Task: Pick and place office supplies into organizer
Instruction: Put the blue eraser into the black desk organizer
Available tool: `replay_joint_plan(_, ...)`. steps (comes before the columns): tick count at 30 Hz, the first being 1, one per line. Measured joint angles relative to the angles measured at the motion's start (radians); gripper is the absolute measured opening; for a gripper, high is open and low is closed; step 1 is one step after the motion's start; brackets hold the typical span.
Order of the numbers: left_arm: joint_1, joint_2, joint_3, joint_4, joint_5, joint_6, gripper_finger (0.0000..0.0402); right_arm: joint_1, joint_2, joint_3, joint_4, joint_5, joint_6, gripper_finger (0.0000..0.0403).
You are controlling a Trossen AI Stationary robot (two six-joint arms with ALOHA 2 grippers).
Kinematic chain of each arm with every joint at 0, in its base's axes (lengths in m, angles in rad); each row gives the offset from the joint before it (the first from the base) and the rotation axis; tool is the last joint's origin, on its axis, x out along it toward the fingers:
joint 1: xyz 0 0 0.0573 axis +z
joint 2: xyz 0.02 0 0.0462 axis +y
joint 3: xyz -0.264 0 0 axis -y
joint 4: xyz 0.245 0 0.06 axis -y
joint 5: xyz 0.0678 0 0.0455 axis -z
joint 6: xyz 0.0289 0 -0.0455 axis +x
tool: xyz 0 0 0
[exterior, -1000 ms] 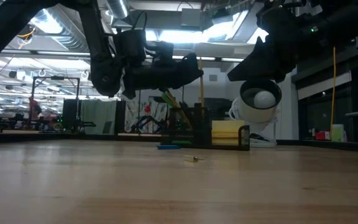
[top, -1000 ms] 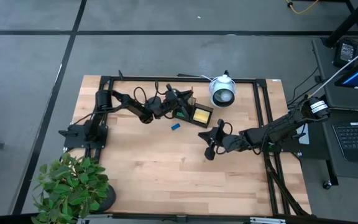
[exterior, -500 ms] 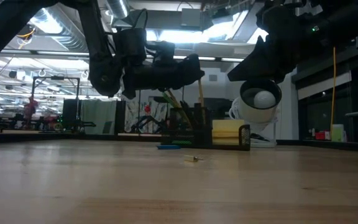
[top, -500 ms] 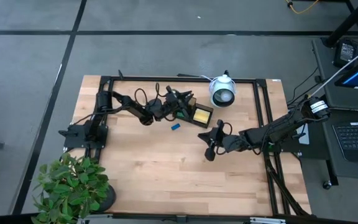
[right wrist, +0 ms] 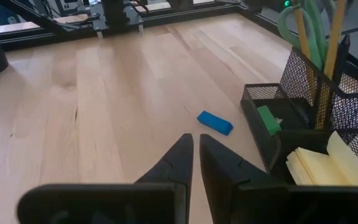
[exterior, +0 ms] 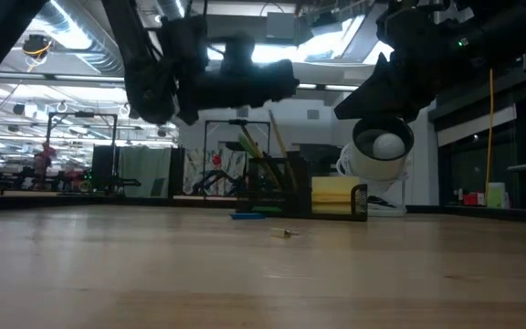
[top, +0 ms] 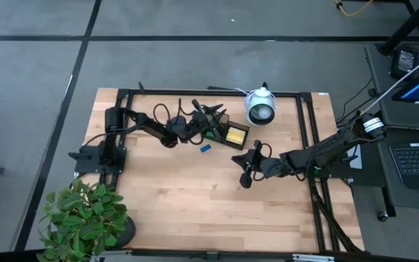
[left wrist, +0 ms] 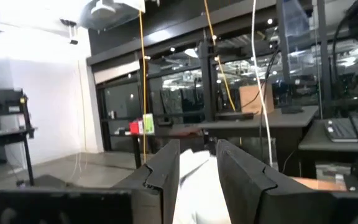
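The black mesh organizer (top: 220,129) (exterior: 286,187) (right wrist: 309,106) stands at the table's far middle. It holds the yellow sticky-note pad (right wrist: 328,165) (exterior: 334,194), green-handled scissors (right wrist: 300,28), wooden pencils (exterior: 277,137) leaning in the tall section, and a green piece (right wrist: 267,119) in a low compartment. A blue piece (top: 205,148) (right wrist: 215,122) lies flat on the table in front of it. My left gripper (top: 213,115) (exterior: 286,78) (left wrist: 197,162) hovers above the organizer, open and empty. My right gripper (top: 240,161) (right wrist: 196,140) hangs shut over the table to the organizer's right and nearer.
The white round lens-faced device (top: 260,108) (exterior: 377,164) sits just right of the organizer. A small tan bit (exterior: 282,234) lies on the table nearer than the blue piece. A potted plant (top: 86,218) stands at the near left corner. A black frame (top: 304,124) borders the table.
My left gripper has risen above the organizer and drawn back a little toward the table's left. A pencil that stood upright beneath it now leans free in the organizer's tall section. The right arm has kept still.
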Motion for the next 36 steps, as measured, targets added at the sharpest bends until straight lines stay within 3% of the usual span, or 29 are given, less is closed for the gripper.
replay_joint_plan(4, -0.028, -0.043, 0.000, -0.022, -0.008, 0.054, 0.0102, 0.000, 0.000, 0.000, 0.000, -0.001, 0.000, 0.0035)
replay_joint_plan(9, -0.101, -0.123, 0.000, -0.082, -0.010, 0.170, 0.0102, 0.000, 0.000, 0.000, 0.000, -0.075, -0.001, 0.0035)
replay_joint_plan(13, -0.182, -0.215, 0.000, -0.276, -0.035, 0.233, 0.0102, 0.000, 0.000, 0.000, 0.000, -0.137, -0.004, 0.0035)
replay_joint_plan(17, -0.259, -0.322, 0.000, -0.608, -0.156, 0.249, 0.0102, 0.000, 0.000, 0.000, 0.001, -0.154, -0.004, 0.0035)
replay_joint_plan(21, -0.315, -0.412, 0.000, -0.932, -0.288, 0.091, 0.0103, 0.000, 0.000, 0.000, 0.003, -0.154, -0.004, 0.0035)
replay_joint_plan(24, -0.343, -0.449, 0.000, -1.145, -0.284, -0.049, 0.0107, 0.000, 0.000, 0.000, 0.008, -0.155, -0.003, 0.0035)
replay_joint_plan(29, -0.331, -0.457, 0.000, -1.390, -0.195, -0.271, 0.0122, 0.001, 0.000, 0.000, 0.011, -0.164, -0.001, 0.0035)
replay_joint_plan(32, -0.298, -0.439, 0.000, -1.438, -0.099, -0.393, 0.0135, 0.000, 0.000, 0.000, 0.026, -0.203, -0.001, 0.0035)
replay_joint_plan(36, -0.256, -0.425, 0.001, -1.433, -0.009, -0.431, 0.0153, 0.000, 0.000, 0.000, 0.044, -0.219, -0.003, 0.0035)
